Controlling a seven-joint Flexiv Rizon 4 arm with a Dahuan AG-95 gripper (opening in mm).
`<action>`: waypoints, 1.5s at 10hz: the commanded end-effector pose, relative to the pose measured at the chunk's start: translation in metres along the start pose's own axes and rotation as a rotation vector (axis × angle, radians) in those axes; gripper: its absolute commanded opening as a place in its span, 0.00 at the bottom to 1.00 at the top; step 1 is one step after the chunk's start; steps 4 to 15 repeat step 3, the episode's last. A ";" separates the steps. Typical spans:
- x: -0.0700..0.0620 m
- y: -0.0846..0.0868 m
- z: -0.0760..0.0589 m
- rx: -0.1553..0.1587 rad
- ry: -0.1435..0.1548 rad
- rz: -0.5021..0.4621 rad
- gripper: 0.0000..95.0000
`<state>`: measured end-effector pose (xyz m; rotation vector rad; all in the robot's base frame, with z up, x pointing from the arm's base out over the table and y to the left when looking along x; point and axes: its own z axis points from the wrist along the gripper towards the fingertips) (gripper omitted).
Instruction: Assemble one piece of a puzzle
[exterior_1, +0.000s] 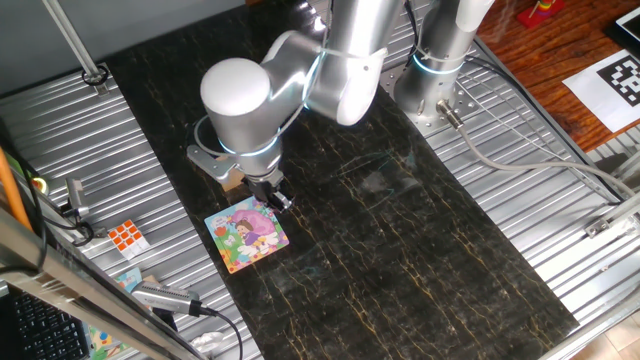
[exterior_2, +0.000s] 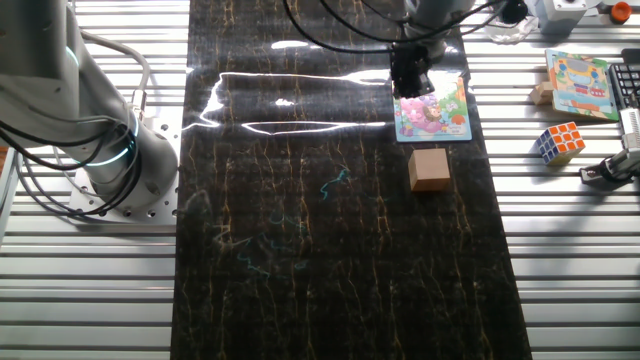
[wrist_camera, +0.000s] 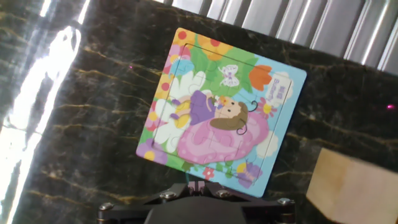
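The puzzle lies flat on the dark mat, a square with a pink, green and blue cartoon picture, also seen in the fixed views. My gripper hangs low over the puzzle's near edge, by a corner of the board. Its fingers are close together, and they hold no piece.
A tan wooden block sits on the mat right beside the puzzle. An orange-and-white Rubik's cube and a second picture board lie on the ribbed metal table off the mat. The arm's base stands at the mat's other side.
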<state>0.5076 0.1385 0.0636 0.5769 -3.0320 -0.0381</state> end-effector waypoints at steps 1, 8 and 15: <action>0.001 0.001 0.000 -0.003 -0.011 -0.021 0.00; 0.002 0.002 -0.002 0.000 -0.011 -0.025 0.00; 0.002 0.002 -0.002 0.000 -0.011 -0.025 0.00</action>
